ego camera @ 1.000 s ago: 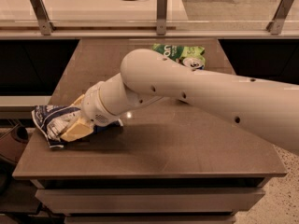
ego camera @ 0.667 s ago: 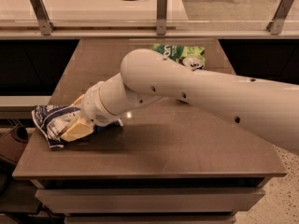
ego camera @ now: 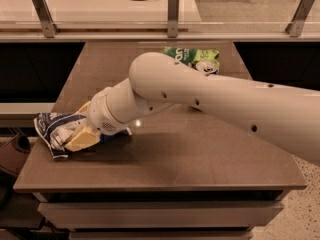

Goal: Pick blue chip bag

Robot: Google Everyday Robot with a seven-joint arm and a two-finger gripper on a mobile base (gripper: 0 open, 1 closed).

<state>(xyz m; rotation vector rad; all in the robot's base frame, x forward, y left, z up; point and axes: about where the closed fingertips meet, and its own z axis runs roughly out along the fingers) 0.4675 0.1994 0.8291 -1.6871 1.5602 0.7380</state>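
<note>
The blue chip bag (ego camera: pixel 50 126), wrinkly dark blue and white foil, lies at the left edge of the brown table (ego camera: pixel 200 154), partly overhanging it. My gripper (ego camera: pixel 75 130) is at the end of the thick white arm (ego camera: pixel 210 101), which reaches in from the right. The tan fingers (ego camera: pixel 80 140) sit above and below the bag's middle and are closed on it. The bag rests at table height.
A green snack bag with white lettering (ego camera: pixel 186 54) lies at the table's far edge, with a can (ego camera: pixel 207 67) next to it, partly behind the arm. A glass rail with metal posts (ego camera: pixel 173 14) runs behind the table. Dark gaps lie on both sides.
</note>
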